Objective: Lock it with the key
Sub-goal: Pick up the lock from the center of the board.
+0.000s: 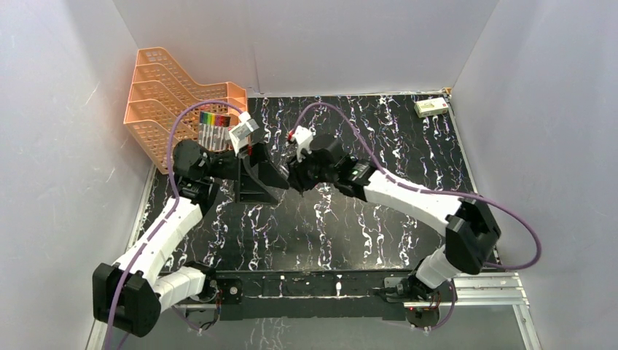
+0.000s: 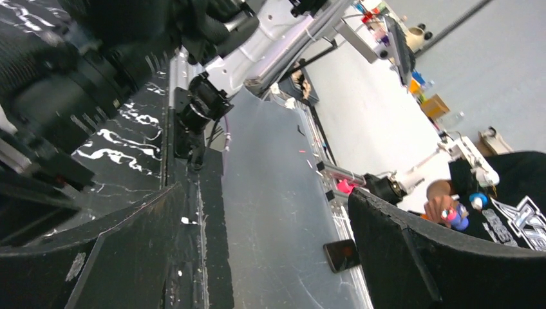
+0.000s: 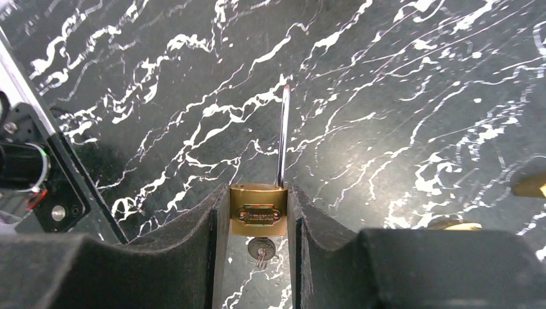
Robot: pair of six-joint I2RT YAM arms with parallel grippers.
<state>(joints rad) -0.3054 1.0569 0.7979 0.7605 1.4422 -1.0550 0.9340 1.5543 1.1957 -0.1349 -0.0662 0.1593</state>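
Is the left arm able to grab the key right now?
Probably not easily: the key is tucked deep inside the right gripper, past the padlock, though the open left gripper is close.

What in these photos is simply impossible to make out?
1. The padlock: top view, too small and dark to pick out.
2. Its shackle: right wrist view, seen edge-on, so open or closed cannot be told.
3. The key: right wrist view, shadowed inside the right tool; its turn is unreadable.
4. A brass piece: right wrist view, cut off by the right edge.
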